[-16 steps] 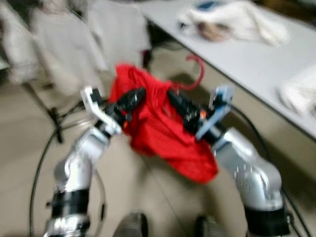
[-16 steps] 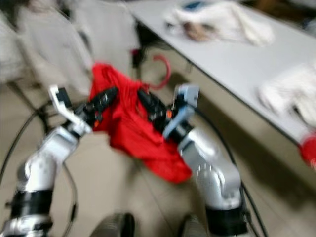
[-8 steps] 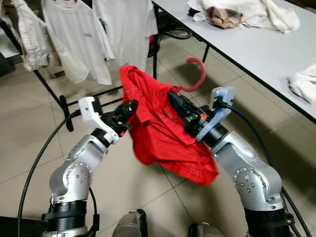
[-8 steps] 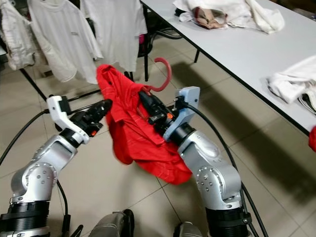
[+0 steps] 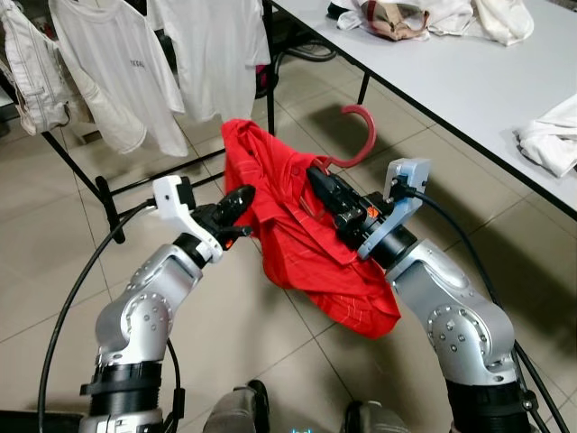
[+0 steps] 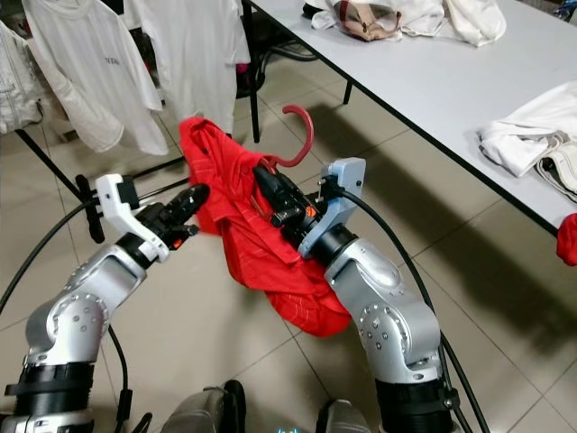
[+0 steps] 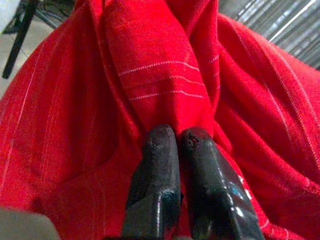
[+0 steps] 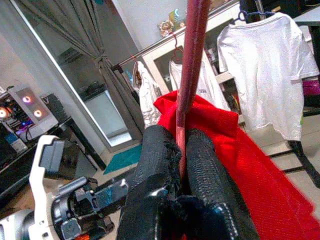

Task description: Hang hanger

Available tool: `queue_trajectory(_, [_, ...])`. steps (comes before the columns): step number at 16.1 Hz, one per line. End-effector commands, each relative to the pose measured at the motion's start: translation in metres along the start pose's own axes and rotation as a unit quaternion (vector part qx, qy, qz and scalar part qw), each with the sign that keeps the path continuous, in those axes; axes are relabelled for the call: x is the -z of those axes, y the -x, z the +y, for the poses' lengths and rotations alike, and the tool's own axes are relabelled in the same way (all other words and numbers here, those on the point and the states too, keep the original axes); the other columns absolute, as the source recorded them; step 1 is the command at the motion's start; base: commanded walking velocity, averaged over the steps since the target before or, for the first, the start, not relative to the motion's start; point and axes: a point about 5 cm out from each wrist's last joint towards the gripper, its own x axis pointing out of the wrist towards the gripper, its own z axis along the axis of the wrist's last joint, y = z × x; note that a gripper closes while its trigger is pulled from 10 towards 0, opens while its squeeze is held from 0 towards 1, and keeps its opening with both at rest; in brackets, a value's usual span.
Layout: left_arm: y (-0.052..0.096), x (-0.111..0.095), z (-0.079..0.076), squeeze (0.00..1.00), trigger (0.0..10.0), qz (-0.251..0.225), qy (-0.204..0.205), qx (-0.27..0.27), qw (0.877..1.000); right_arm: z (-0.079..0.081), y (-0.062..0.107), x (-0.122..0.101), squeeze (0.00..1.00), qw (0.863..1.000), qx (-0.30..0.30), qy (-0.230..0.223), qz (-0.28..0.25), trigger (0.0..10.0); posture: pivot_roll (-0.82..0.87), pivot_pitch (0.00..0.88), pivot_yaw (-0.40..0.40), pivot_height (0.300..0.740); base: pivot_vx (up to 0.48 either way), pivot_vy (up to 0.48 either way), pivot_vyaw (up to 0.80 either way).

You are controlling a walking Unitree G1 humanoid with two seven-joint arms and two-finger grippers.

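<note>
A red hanger (image 5: 353,144), hook up, carries a crumpled red shirt (image 5: 297,234).

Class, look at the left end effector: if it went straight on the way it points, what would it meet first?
The left end effector is already against the red shirt, so it would probably press further into that cloth.

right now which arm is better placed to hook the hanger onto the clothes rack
Right. The right gripper is shut on the red hanger stem, hook free above; the left gripper only pinches the red shirt.
</note>
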Motion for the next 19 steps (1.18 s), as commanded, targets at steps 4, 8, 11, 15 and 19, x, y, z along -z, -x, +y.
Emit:
queue_trajectory(4, [-0.005,0.003,0.001,0.0,0.0,0.015,0.002,0.01,1.0,0.006,-0.002,-0.007,0.0,1.0,-0.016,0.002,-0.02,0.0,-0.07,0.14,0.067,0.74,0.0,0.0,0.0])
queue_trajectory(8, [0.004,0.004,0.009,0.0,0.0,0.011,-0.012,-0.016,1.0,-0.005,-0.005,-0.015,0.0,0.998,0.037,0.001,-0.056,0.0,-0.07,0.132,0.07,0.74,0.0,0.0,0.0])
queue_trajectory(11, [0.03,0.036,0.016,0.0,0.0,0.138,-0.109,0.008,0.984,-0.03,-0.006,-0.033,0.0,0.984,0.134,-0.006,-0.119,0.0,-0.06,0.128,0.064,0.74,0.0,0.0,0.0])
queue_trajectory(15, [0.043,0.058,0.015,0.0,0.0,0.202,-0.105,0.031,0.973,-0.036,-0.009,-0.046,0.0,0.976,0.16,0.005,-0.15,0.0,-0.06,0.121,0.056,0.74,0.0,0.0,0.0])
queue_trajectory(19, [0.046,0.074,0.004,0.0,0.0,0.258,-0.153,0.094,0.949,-0.041,-0.015,-0.054,0.0,0.966,0.187,0.027,-0.176,0.0,-0.07,0.126,0.052,0.74,0.0,0.0,0.0])
